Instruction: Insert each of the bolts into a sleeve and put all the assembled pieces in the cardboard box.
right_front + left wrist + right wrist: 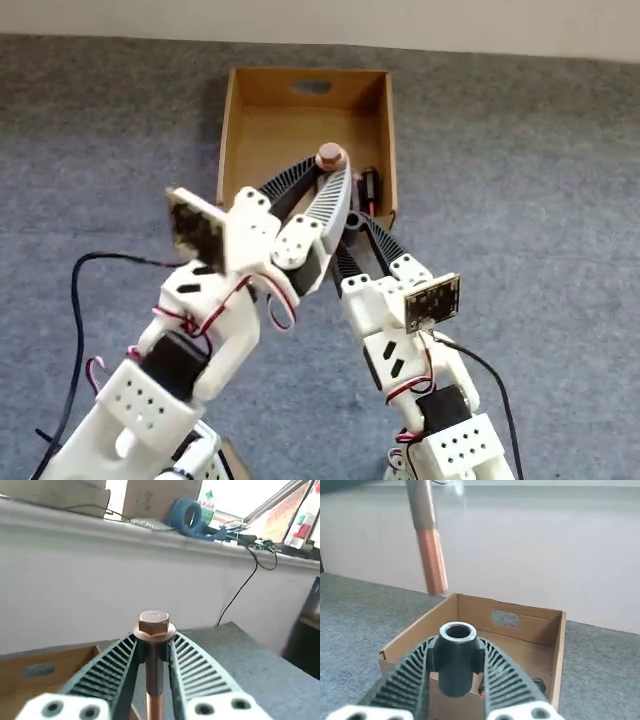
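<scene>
the cardboard box (232, 130) sits at the table's (520, 150) far middle, both arms before it. the left claw (328, 166) holds a bolt (330, 156) upright over the box's near half; below it, at the box's near right corner, the right claw (352, 224) holds a sleeve (456, 652), not touching the bolt. another piece (370, 186) lies inside by the right wall.

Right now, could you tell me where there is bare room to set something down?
Bare: the mat left and right of the box, and the box's left floor. Crowded: the box's near right corner, where left gripper holds bolt, right gripper sleeve.
</scene>
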Robot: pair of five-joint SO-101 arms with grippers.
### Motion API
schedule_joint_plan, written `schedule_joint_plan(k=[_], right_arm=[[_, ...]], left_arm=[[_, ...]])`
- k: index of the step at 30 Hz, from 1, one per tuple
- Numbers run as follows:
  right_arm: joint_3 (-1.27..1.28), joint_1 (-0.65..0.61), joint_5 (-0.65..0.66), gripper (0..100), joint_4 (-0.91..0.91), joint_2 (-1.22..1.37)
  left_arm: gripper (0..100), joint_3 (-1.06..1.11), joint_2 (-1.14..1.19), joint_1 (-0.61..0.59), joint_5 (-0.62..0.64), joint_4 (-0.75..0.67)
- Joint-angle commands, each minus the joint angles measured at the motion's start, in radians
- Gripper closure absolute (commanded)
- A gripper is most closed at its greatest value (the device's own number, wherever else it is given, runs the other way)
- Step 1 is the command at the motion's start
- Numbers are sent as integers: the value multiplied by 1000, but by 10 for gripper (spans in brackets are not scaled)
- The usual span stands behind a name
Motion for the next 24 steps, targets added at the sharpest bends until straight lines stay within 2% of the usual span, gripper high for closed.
schedule_joint_plan(k=[1, 11, 17, 21, 24], right_arm=[[8, -7, 12, 993, -18, -16], [8, -7, 12, 993, -18, -16], [8, -7, 12, 993, -18, -16], [8, -7, 12, 993, -18, -16], [8, -7, 12, 993, -18, -16]], left_arm=[[992, 2, -39, 15, 9, -28], [992, 8, -21, 16, 9, -29], [992, 7, 74, 73, -2, -61], [992, 13, 125, 81, -132, -106], [992, 13, 134, 81, -172, -107]])
